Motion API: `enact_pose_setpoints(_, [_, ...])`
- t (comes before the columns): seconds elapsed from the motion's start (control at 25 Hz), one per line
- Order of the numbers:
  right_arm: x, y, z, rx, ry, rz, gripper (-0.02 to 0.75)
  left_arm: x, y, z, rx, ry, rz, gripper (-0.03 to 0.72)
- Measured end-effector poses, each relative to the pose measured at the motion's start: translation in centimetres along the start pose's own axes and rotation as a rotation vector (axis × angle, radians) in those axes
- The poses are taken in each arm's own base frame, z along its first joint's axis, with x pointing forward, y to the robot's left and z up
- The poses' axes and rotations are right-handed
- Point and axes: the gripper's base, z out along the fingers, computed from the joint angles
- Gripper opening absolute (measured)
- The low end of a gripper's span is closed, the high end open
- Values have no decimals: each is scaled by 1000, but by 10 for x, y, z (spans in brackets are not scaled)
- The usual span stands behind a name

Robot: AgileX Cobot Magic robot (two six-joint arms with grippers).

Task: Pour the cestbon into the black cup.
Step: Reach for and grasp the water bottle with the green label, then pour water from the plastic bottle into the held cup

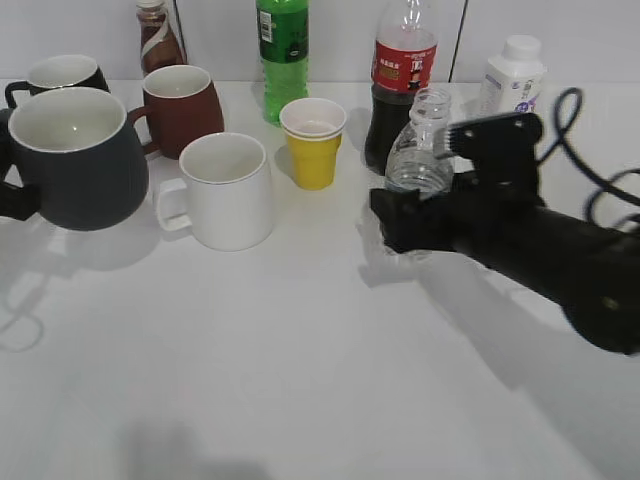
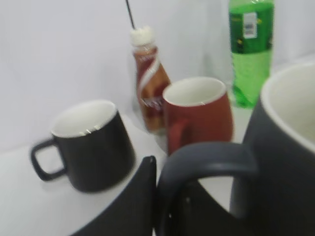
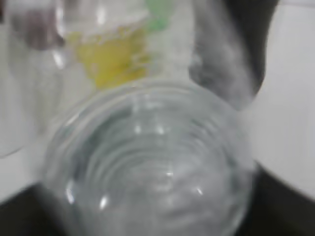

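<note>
The cestbon is a clear, capless bottle in front of the cola bottle, right of centre. My right gripper is closing round its lower body and hides the label. The bottle fills the right wrist view, blurred. The black cup, large, charcoal-grey and white inside, is at the far left. My left gripper is shut on its loop handle. In the left wrist view one finger is outside the loop and the other inside. The cup's wall is at the right there.
At the back left are a small glossy black mug, a reddish-brown mug and a brown sauce bottle. A white mug and a yellow cup stand mid-table. Behind them are a green soda bottle, the cola bottle and a white bottle.
</note>
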Motion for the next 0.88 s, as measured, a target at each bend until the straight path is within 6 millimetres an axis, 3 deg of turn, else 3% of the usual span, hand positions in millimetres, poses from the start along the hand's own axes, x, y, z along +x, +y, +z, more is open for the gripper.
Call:
enact_pose_setpoints(0.04, [0, 1, 5, 0, 7, 8, 463, -1, -3, -1, 16, 24, -8, 43])
enact_pose_setpoints(0.08, [-1, 1, 6, -6, 18, 9, 441, -1, -7, -3, 35, 53, -8, 43])
enact_pose_setpoints(0.28, [-16, 18, -9, -175, 97, -227, 443, -15, -46, -11, 210, 89, 67, 43])
enact_pose_setpoints(0.52, [-84, 47, -25, -246, 47, -631, 443, -33, -99, -9, 401, 150, 121, 43])
enact_pose_setpoints(0.68, [-104, 67, -27, -276, -8, -935, 443, -43, -108, -5, 413, 136, 92, 43])
enact_pose_setpoints(0.88, [-104, 74, -28, -294, -44, -1178, 443, -42, -107, -5, 399, 172, 75, 43])
